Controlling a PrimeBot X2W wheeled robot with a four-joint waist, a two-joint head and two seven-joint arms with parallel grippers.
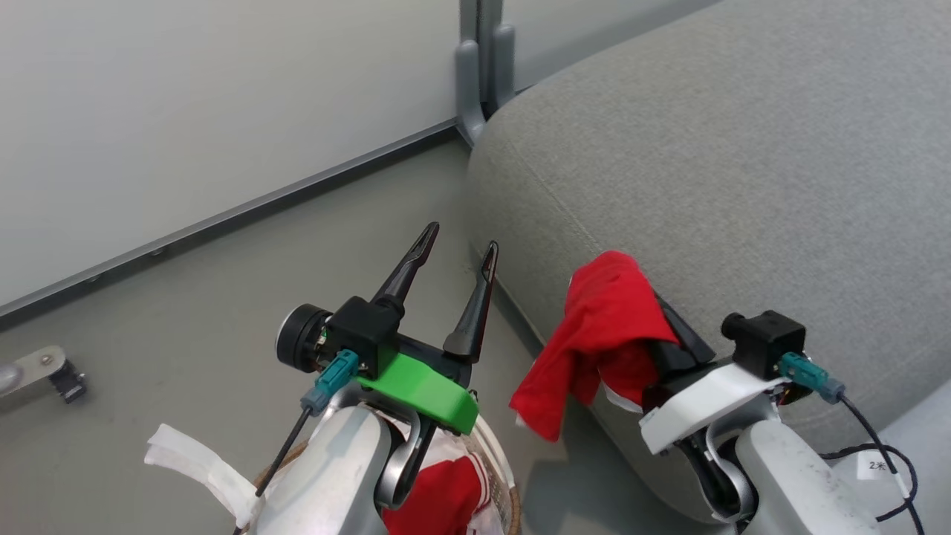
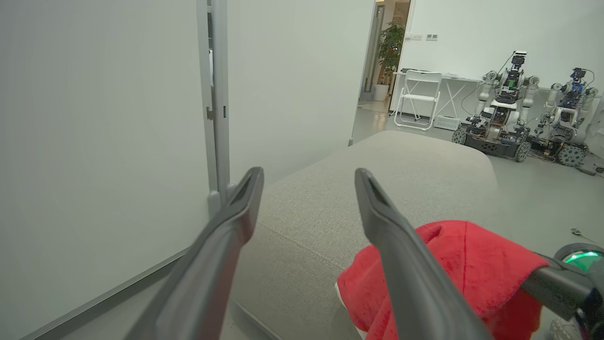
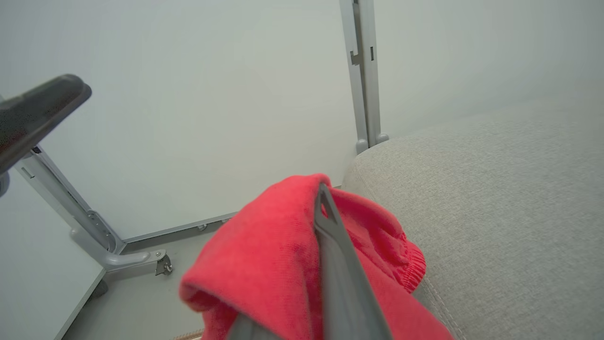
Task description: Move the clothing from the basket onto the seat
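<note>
My left gripper [image 1: 458, 249] is open and holds nothing; it hangs over the floor just left of the seat [image 1: 743, 186], a big grey upholstered cushion. My right gripper [image 3: 323, 200] is shut on a red garment [image 1: 605, 327] that drapes over its fingers and hangs at the seat's front edge. In the left wrist view the same garment [image 2: 472, 264] shows lower right, beyond the open fingers [image 2: 245, 198]. The basket [image 1: 511, 498] sits under my left forearm, with another red, white-trimmed garment [image 1: 438, 498] inside and a white strip on the forearm sticking out to the left.
A white partition wall [image 1: 186, 111] runs behind the floor strip, with a grey post [image 1: 483, 67] at the seat's corner and a castor foot [image 1: 44, 371] at the left. Far off stand a white folding chair [image 2: 417, 97] and other robots [image 2: 502, 108].
</note>
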